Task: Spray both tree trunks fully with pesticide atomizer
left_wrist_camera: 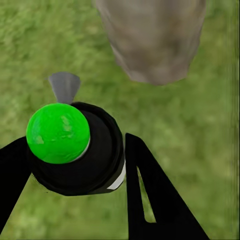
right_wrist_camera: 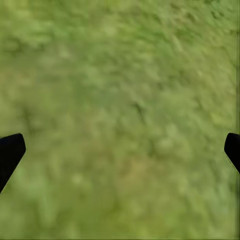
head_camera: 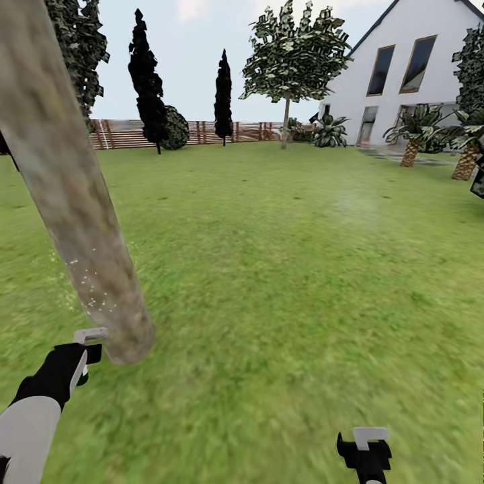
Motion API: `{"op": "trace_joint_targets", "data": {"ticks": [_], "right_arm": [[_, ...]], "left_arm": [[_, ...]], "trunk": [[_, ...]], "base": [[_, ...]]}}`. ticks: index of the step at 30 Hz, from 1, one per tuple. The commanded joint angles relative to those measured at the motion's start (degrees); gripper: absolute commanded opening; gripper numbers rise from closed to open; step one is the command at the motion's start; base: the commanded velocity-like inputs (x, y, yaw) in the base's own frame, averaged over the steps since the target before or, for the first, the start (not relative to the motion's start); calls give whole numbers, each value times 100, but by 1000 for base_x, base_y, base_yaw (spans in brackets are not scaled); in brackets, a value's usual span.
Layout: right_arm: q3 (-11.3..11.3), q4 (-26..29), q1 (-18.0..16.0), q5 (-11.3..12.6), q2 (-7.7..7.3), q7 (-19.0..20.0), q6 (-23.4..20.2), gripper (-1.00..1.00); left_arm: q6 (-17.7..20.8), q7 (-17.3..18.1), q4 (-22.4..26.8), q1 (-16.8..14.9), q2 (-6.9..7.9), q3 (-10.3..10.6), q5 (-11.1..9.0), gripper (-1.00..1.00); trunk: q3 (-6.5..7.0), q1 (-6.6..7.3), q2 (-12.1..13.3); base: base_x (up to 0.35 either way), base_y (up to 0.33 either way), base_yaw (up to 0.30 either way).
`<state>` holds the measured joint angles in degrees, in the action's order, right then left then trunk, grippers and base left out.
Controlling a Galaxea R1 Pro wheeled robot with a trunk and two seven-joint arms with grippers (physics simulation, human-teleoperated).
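Up close in the head view, a thick pale tree trunk (head_camera: 70,202) leans across the left side, with whitish specks of pesticide (head_camera: 91,292) low on it. The left hand (head_camera: 87,346) sits just beside the trunk's base. The right hand (head_camera: 366,447) hangs low over the grass (head_camera: 282,269). Far off stand a wooden fence (head_camera: 202,131), a white house (head_camera: 403,74) and another tree (head_camera: 292,64).

Next, the left wrist view shows the left hand holding the atomizer (left_wrist_camera: 80,150), a small dark bottle with a bright green top, pointed toward the trunk. It looks light, hard and smooth, so gripping its round body seems best.

Last, the right wrist view shows grass, and the right hand's fingers (right_wrist_camera: 10,152) are spread wide, holding nothing.
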<state>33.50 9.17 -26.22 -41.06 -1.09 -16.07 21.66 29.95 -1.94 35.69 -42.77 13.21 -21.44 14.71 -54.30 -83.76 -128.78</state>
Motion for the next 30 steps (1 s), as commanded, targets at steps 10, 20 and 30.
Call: {"op": "trace_joint_targets", "data": {"ticks": [10,20,30], "right_arm": [[41,-21,-6,-60,4,-19,14,100],[34,-21,-7,-68,4,-19,15,100],[34,-21,-6,-69,4,-12,16,100]], "left_arm": [[28,-6,9,-4,-11,-9,14,-100],[28,-8,9,-4,-11,-9,14,-100],[28,-8,9,-4,-11,-9,14,-100]], "trunk": [[-5,-1,-2],[-5,-1,-2],[-5,-1,-2]], "base": [[122,-250,0],[20,-270,114],[76,-271,215]]}}
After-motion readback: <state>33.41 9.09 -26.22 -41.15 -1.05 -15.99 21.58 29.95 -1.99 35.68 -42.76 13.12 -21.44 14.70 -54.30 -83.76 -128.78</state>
